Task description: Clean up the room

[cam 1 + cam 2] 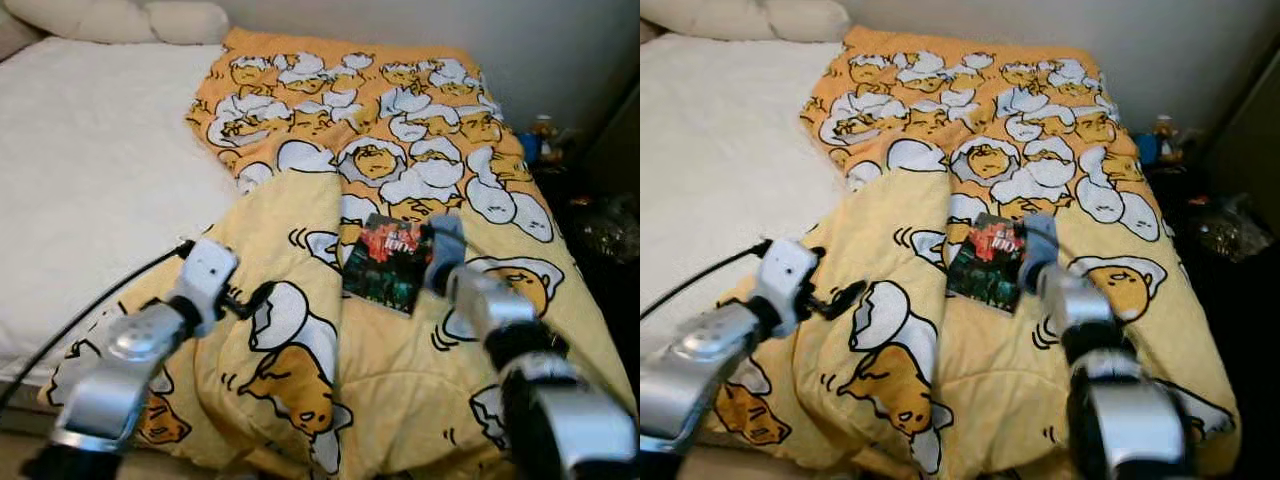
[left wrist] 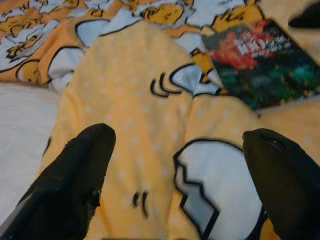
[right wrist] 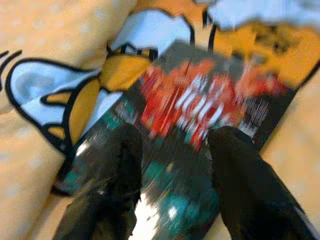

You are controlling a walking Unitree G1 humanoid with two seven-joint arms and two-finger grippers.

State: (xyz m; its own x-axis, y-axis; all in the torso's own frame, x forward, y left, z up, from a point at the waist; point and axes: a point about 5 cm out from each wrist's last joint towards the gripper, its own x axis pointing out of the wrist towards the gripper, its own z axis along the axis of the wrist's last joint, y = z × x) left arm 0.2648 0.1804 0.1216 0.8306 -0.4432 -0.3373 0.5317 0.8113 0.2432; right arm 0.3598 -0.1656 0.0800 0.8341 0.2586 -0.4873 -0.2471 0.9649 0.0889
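A dark book [image 1: 384, 262] with a red and green cover lies flat on the yellow cartoon-egg blanket [image 1: 300, 200], which is spread over the bed's right half. My right gripper [image 3: 175, 145] is open and hovers just over the book, one black finger [image 3: 112, 185] on each side of the cover's middle. That view is blurred. In the left eye view it sits at the book's right edge [image 1: 440, 255]. My left gripper [image 2: 177, 145] is wide open, holds nothing, and hovers over a blanket fold to the left of the book [image 2: 260, 62].
The bare white mattress [image 1: 90, 170] takes up the bed's left half, with pillows [image 1: 120, 18] at the head. Small clutter [image 1: 545, 140] and a plastic bag [image 1: 610, 225] sit in the dark strip right of the bed. A black cable [image 1: 90, 310] trails from my left arm.
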